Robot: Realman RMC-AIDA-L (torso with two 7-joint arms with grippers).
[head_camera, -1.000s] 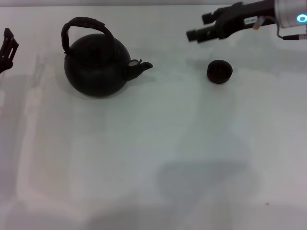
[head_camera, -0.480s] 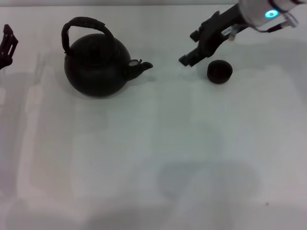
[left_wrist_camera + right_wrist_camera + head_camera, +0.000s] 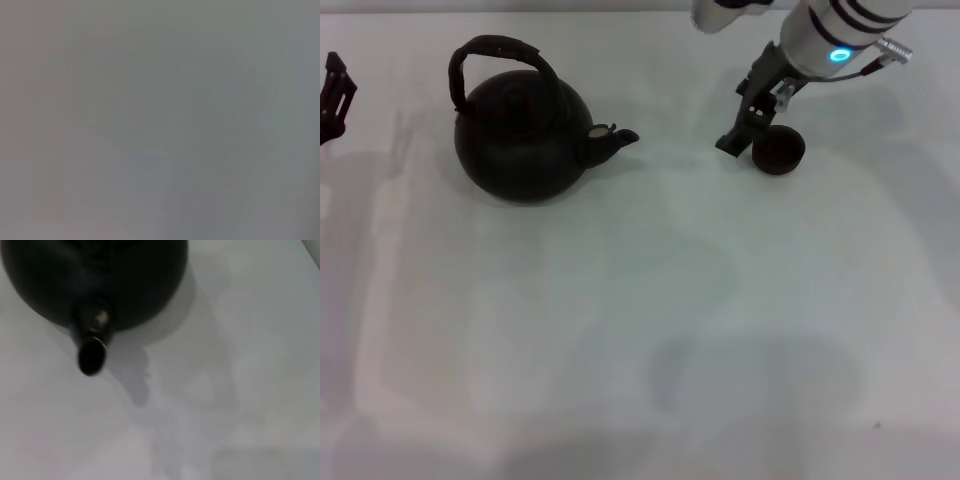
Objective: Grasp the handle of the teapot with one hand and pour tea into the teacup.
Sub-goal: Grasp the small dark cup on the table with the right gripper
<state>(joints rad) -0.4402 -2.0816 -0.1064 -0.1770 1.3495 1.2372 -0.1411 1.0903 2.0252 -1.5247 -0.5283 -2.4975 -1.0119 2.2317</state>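
The matte-black teapot (image 3: 520,140) stands upright at the back left of the white table, its stubby spout (image 3: 617,138) pointing toward the teacup. Its arched handle (image 3: 500,45) rises free over the lid, with nothing holding it. The tiny black teacup (image 3: 780,150) sits to the right, about a pot's width from the spout. My right gripper (image 3: 745,135) points steeply down just beside the teacup on its teapot side, fingers apart and empty. The right wrist view looks across at the teapot (image 3: 95,275) and its spout (image 3: 90,357). My left gripper (image 3: 335,95) is parked at the far left edge.
The white table (image 3: 640,330) stretches toward me from the pot and cup. The left wrist view shows only a plain grey surface.
My right arm swung from pointing sideways behind the teacup to pointing steeply down beside it, its fingertips now low near the table. Teapot, teacup and left arm have not moved.
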